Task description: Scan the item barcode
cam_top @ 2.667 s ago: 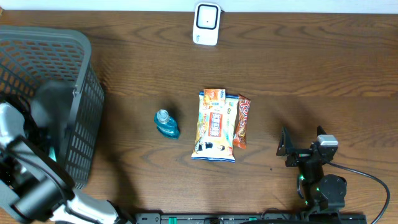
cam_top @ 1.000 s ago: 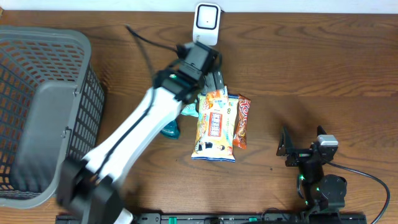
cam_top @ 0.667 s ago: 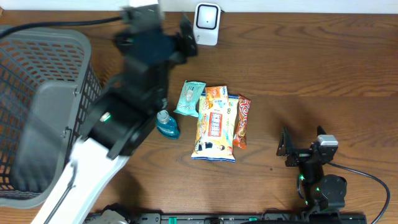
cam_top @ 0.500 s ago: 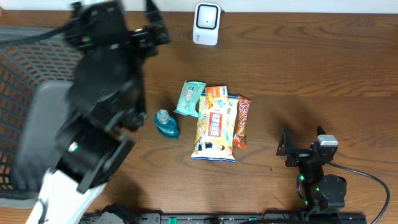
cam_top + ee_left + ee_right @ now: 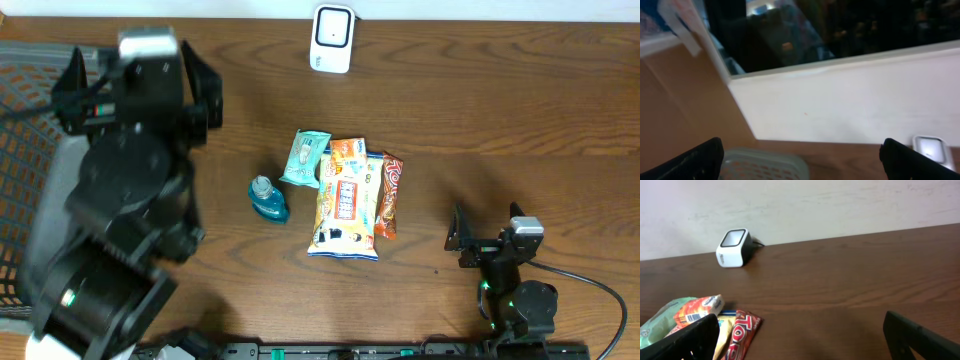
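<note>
Note left gripper (image 5: 138, 88) fingers spread, nothing between, by the basket (image 5: 22, 150), well left of the scanner (image 5: 332, 38); right gripper (image 5: 486, 228) likewise spread and empty, robot-side and right of the scanner. Find snack bag (image 5: 345, 200), red bar (image 5: 388, 197), teal pouch (image 5: 305, 158) and blue bottle (image 5: 268, 198) clustered robot-side of the scanner, long axes roughly toward it. Judge right gripper nearer. Count one of each.

Table (image 5: 500, 100) dark wood, visible grain, smooth low sheen. Scanner (image 5: 332, 38) glossy white plastic; basket (image 5: 25, 130) matt grey plastic mesh. Snack wrappers (image 5: 345, 205) shiny crinkled film, bottle (image 5: 267, 198) clear blue plastic.
</note>
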